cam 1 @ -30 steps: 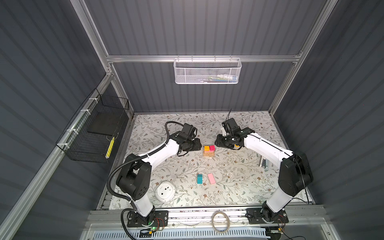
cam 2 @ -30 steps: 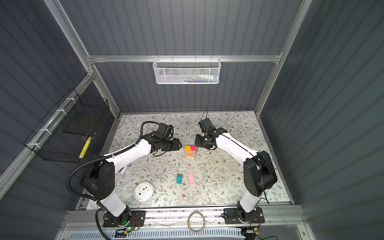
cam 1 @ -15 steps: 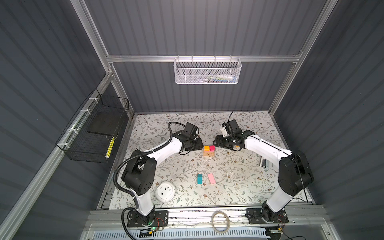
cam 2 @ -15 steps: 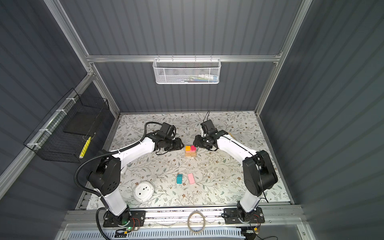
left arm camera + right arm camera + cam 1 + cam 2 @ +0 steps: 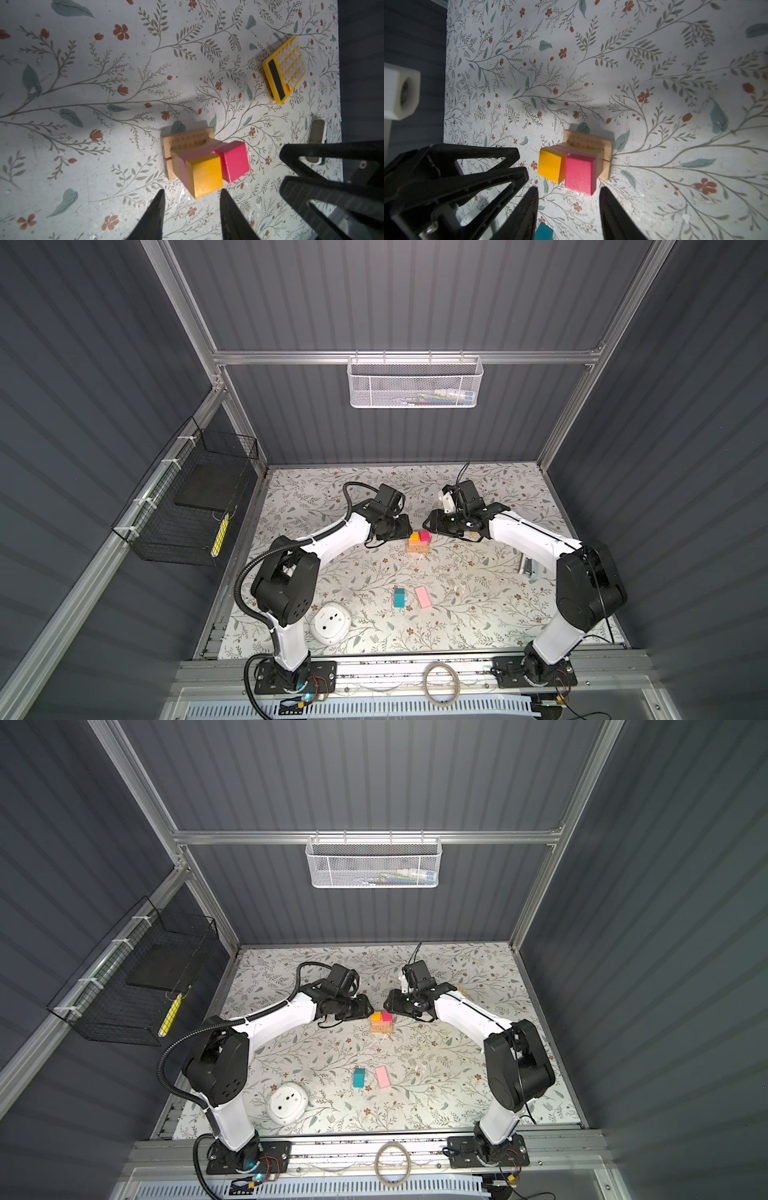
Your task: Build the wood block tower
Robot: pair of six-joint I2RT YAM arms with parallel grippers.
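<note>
The tower [image 5: 417,548] stands mid-table: tan bars [image 5: 187,139] at the base, a pink slab [image 5: 182,166] on them, and an orange cube [image 5: 205,176] and a magenta-red cube [image 5: 579,174] side by side on top. My left gripper [image 5: 192,192] is open, its tips flanking the orange cube's near corner without touching it. My right gripper [image 5: 569,189] is open in the same way at the red cube. In both top views the grippers [image 5: 405,526] [image 5: 428,526] face each other across the tower. A teal block [image 5: 400,597] and a loose pink slab [image 5: 423,597] lie nearer the front.
A yellow calculator [image 5: 283,68] and a small white-grey device [image 5: 316,141] lie to the right of the tower. A white round device [image 5: 331,622] sits at the front left. A black wire basket [image 5: 187,506] hangs on the left wall and a white mesh basket [image 5: 414,381] on the back wall.
Both grippers have drawn in a little toward the tower from either side. The left jaws have narrowed. The blocks have not moved.
</note>
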